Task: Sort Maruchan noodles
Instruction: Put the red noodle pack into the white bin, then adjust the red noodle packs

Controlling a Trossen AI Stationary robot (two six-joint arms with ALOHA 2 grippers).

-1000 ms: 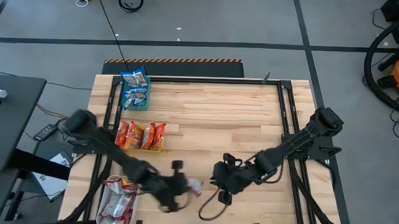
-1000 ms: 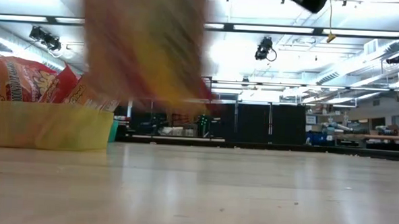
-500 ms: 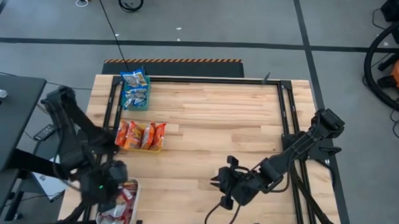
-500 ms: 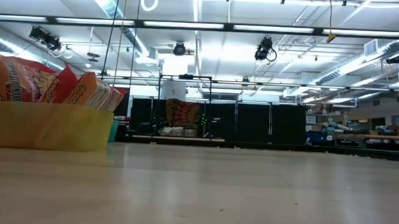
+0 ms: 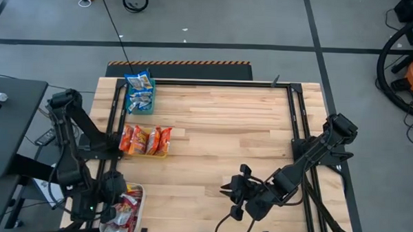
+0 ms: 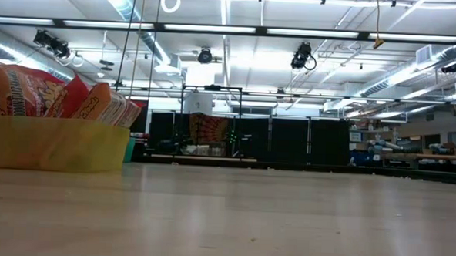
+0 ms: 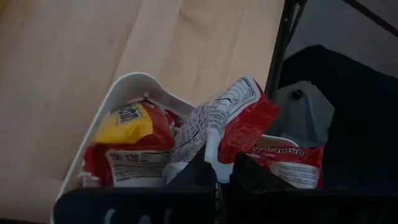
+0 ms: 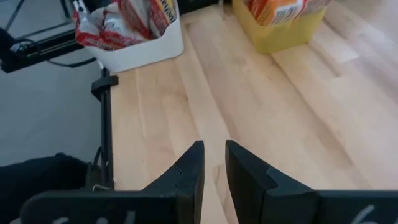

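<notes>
**Q:** Where is the packet you are sorting?

**Me:** Pinched in my left fingers (image 7: 214, 177), which are closed on the crimped edge of a silver-white and red Maruchan noodle packet (image 7: 227, 121). From above, my left hand (image 5: 101, 203) sits at about seven o'clock on the desk (image 5: 220, 123), over the white bin (image 5: 139, 196) at the front left corner.

**Q:** Which way does the packet lie from the fingers?

**Me:** It stands straight out ahead of them, its long axis running away from my fingertips and tilting a little to one side, printed back facing my wrist camera. The free end hangs over the other red packets already in the bin. I judge the coming move depends on this: the packet is above the bin, so letting go should drop it in, though the end nearest the rim might catch on it.

**Q:** And your other arm?

**Me:** My right fingers (image 8: 214, 165) stand narrowly apart with nothing between them, hovering over bare wood at about five o'clock. They point toward the white bin and the yellow bin (image 8: 283, 28) of orange packets (image 5: 145, 139). The left arm is plainly nearer.

**Q:** What else is sorted?

**Me:** Blue-and-white packets (image 5: 139, 82) fill the teal bin (image 5: 139, 108) at eleven o'clock. I see no loose packets on the desk.
</notes>
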